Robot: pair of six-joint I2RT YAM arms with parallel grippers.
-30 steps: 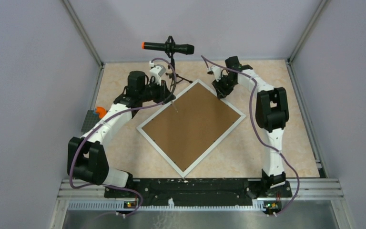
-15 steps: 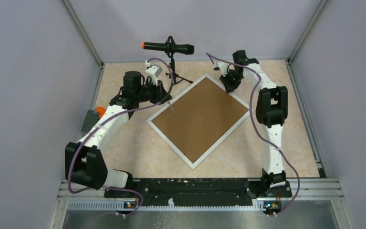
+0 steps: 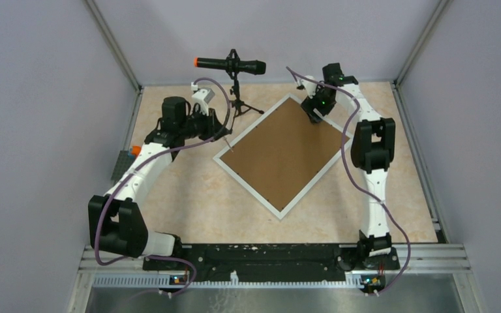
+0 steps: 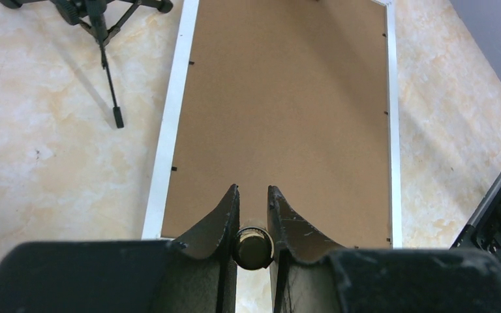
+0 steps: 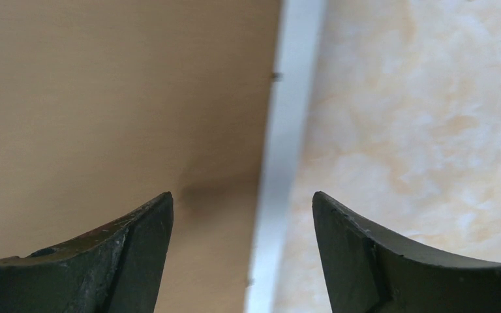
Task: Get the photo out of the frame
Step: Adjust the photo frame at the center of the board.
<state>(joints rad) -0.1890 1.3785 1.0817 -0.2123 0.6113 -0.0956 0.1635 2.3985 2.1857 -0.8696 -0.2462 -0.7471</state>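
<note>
The white frame (image 3: pixel 248 188) lies face down on the table, turned like a diamond, with its brown backing board (image 3: pixel 284 153) up. The photo is hidden under the board. My left gripper (image 3: pixel 220 132) hovers at the frame's left corner, shut on a thin stick tool (image 4: pixel 253 246) whose tip points at the board (image 4: pixel 280 104). My right gripper (image 3: pixel 314 111) is open low over the frame's far right edge. In the right wrist view its jaws (image 5: pixel 242 195) straddle the white border (image 5: pixel 287 130), one finger over the board (image 5: pixel 104 98) and one over the table.
A microphone on a small tripod (image 3: pixel 231 65) stands just behind the frame's far left edge; its legs (image 4: pixel 104 39) are close to the border. A grey and orange object (image 3: pixel 130 155) sits at the table's left edge. Walls enclose the table on three sides.
The frame has slid to the right and away from the arms' bases. My right gripper has moved back and right with it. My left gripper has drawn back to the left.
</note>
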